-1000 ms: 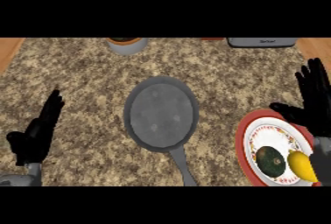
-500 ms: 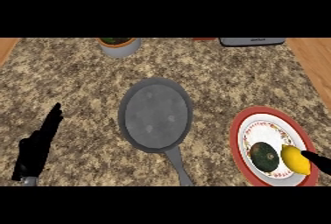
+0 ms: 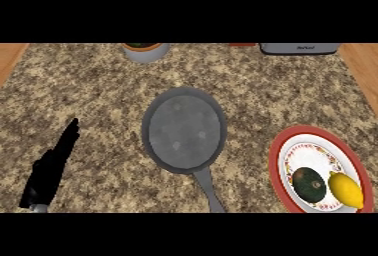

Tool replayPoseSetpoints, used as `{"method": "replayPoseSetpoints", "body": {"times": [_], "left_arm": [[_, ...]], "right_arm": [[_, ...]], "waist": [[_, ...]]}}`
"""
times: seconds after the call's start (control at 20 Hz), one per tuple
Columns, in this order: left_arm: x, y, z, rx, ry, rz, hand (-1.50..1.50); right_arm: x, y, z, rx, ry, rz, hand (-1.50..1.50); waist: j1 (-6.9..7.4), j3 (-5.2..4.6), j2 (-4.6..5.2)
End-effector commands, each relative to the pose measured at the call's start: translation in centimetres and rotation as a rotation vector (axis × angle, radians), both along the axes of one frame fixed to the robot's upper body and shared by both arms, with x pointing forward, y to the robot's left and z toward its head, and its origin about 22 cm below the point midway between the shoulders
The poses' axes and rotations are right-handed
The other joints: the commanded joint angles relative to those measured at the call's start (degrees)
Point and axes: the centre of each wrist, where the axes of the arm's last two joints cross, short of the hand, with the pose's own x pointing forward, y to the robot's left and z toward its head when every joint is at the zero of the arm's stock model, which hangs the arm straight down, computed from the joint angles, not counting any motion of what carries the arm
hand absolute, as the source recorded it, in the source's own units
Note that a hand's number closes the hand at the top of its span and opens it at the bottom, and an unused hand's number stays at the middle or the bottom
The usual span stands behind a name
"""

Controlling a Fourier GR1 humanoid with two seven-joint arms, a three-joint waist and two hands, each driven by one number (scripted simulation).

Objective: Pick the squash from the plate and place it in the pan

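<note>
The head view looks steeply down on the speckled counter [image 3: 88,100]. The grey pan [image 3: 183,131] lies at the centre of the frame, its bowl bare and its handle running towards the lower edge. At the lower right is the red-rimmed plate [image 3: 276,160], well apart from the pan. The squash [image 3: 308,183] lies on it, dark green and rounded, with a yellow lemon [image 3: 345,190] just beside it on the right, so close that the two may be touching.

The left hand [image 3: 52,167] shows at the lower left, seen edge-on with its fingers straight, holding nothing and resting far from the plate. The right hand shows nowhere in the frame, so the robot has no hold on the squash and the pick is not yet begun. A bowl [image 3: 145,50] and a grey appliance [image 3: 299,48] sit along the upper edge, out of the way.

The main risk is the lemon – fingers closing on the squash from the right could nudge the lemon off the plate, or catch it instead. The squash's rounded skin might also let it roll out of a shallow grasp, and a low carry could knock the pan's rim.
</note>
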Motion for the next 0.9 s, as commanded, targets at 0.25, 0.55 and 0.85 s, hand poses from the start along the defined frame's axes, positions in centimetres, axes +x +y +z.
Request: {"method": "replayPoseSetpoints", "body": {"times": [0.25,0.55,0.85], "left_arm": [[0.8,-2.0,0.9,0.002,-0.013,-0.036,0.00],[-0.9,-1.4,-0.2,0.007,-0.016,-0.029,0.00],[0.1,-0.7,0.3,-0.004,-0.006,-0.029,0.00]], "right_arm": [[3.4,3.7,6.4,-0.006,0.180,0.171,-1.50],[6.2,4.8,6.7,0.024,0.338,0.168,-1.50],[8.5,6.4,6.6,-0.009,0.471,0.237,-1.50]], "waist": [[1.53,0.10,0.32],[2.20,0.12,0.39],[1.98,0.12,0.40]]}}
